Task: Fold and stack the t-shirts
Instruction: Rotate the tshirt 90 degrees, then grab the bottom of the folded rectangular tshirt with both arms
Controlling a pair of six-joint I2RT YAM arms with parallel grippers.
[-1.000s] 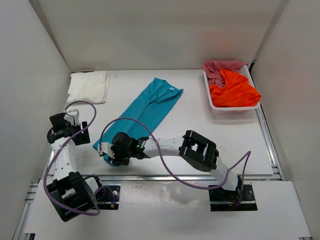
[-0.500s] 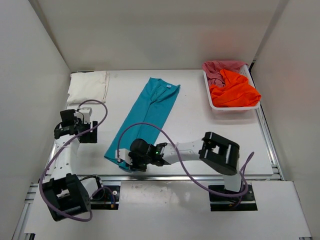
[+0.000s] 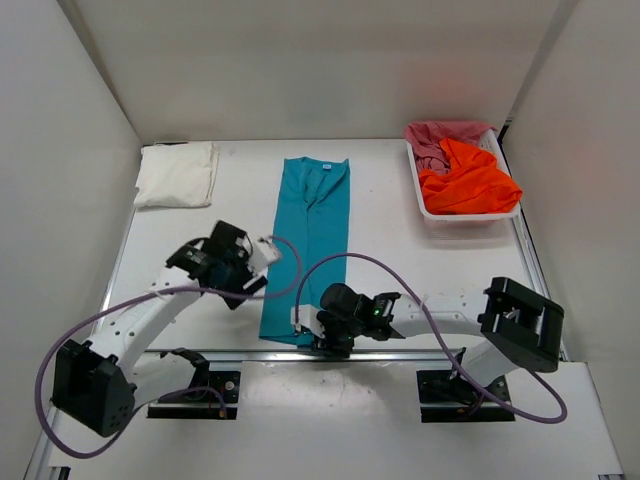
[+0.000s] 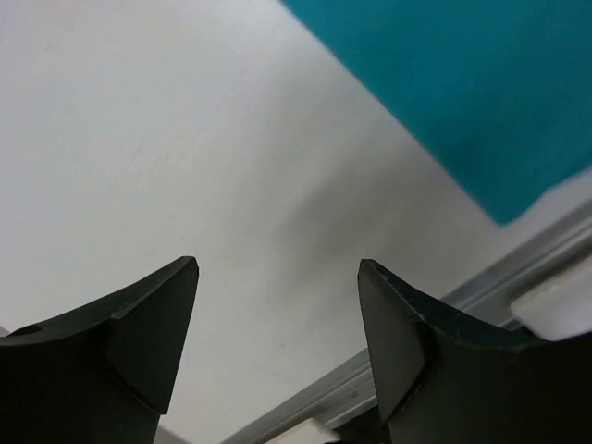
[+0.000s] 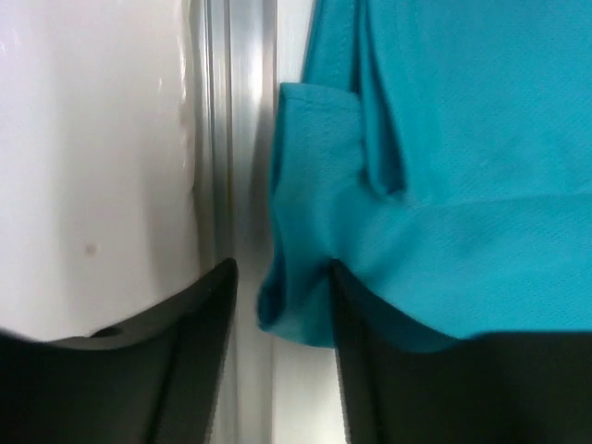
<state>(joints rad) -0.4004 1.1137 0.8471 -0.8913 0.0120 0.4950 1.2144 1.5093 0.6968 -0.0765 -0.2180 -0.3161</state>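
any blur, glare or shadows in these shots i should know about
Top external: sharp except for the blurred left gripper, evenly lit, hardly any shadow. Left wrist: the left gripper is dark and soft-edged, with a faint shadow smudge on the table beyond it. Right wrist: glare streaks the metal rail beside the teal t-shirt, and the right gripper is a dark blur.

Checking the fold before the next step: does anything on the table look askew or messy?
The teal t-shirt lies straight, but its near corner is bunched up against the front rail, between the open fingers of the right claw. The orange shirt and pink shirt lie crumpled in the basket.
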